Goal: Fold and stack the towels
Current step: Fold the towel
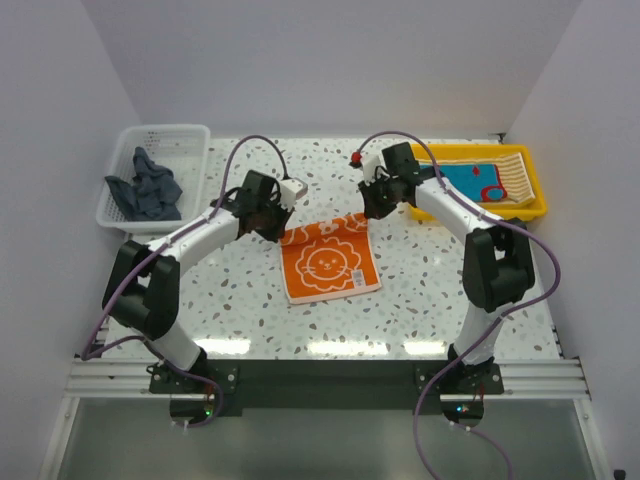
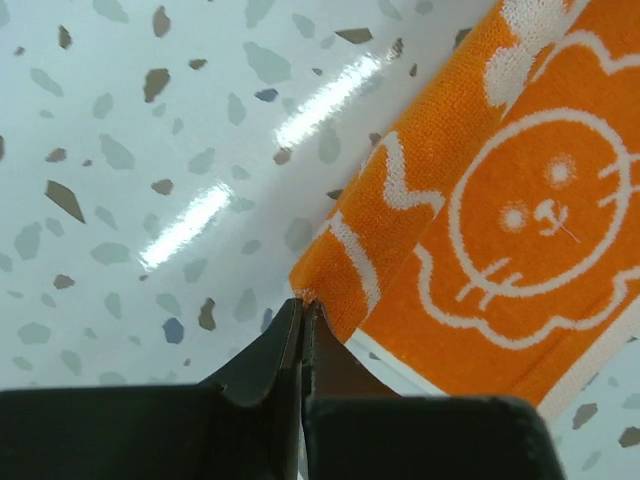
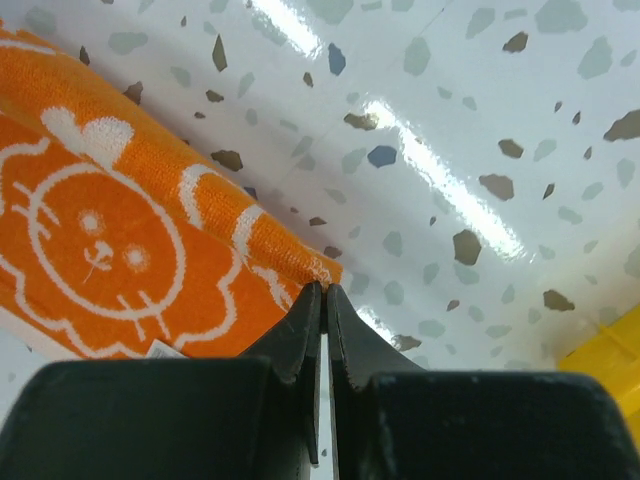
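1. The left fingers (image 2: 296, 318) are pressed shut on one far corner of the orange lion-print terry towel (image 1: 328, 262).
2. The right fingers (image 3: 314, 310) are pinched shut on its other far corner.
3. The towel is spread mid-way on the speckled white desk (image 1: 420, 290).
4. A crumpled dark blue-grey cloth (image 1: 148, 190) is contained in the white mesh basket (image 1: 190, 140).
5. A teal red-marked towel (image 1: 470, 182) and a tan striped towel (image 1: 512, 172) are contained in the yellow plastic tray (image 1: 535, 205).

Robotics lab test cell, I'd say: robot arms (image 1: 470, 230) bolted to an aluminium rail (image 1: 320, 378), speckled tabletop (image 1: 420, 300), plain white walls (image 1: 330, 60).
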Available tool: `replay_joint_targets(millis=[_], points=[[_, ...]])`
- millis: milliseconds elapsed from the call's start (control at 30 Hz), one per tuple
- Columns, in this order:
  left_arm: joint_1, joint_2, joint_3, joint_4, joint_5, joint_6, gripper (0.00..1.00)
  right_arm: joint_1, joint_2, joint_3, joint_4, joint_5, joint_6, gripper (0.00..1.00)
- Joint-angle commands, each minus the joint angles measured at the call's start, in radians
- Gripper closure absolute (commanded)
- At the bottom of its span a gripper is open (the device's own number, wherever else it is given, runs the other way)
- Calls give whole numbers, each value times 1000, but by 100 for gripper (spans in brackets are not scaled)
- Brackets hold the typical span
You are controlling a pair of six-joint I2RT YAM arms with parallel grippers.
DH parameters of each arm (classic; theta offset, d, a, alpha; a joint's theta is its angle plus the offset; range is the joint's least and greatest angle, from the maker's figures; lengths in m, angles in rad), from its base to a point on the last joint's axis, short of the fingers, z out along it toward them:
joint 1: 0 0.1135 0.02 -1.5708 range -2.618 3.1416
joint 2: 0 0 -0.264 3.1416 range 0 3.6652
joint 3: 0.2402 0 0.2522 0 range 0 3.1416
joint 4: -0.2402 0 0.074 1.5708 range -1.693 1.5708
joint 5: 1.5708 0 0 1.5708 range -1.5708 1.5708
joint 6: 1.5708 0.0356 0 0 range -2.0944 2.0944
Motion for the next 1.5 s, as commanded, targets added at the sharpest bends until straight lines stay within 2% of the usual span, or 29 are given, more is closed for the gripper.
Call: replay_joint_targets(millis=[0, 333, 500, 667, 900, 1467], points=[[-41, -73, -62, 20, -17, -84, 100, 1, -90, -68, 25, -8, 88, 100], [-81, -189, -148, -26, -22, -234, 100, 1, -229, -260, 68, -42, 237, 100], [-99, -223, -219, -9, 68, -306, 100, 1, -283, -349, 99, -63, 278, 100], [-116, -269, -305, 46, 101, -385, 100, 1, -297, -394, 117, -72, 317, 100], [-127, -284, -366, 63, 90, -411, 100, 1, -325, -444, 126, -85, 338, 100], [-162, -326, -381, 15, 90, -440, 100, 3, -389, -489, 108, -66, 358, 100]])
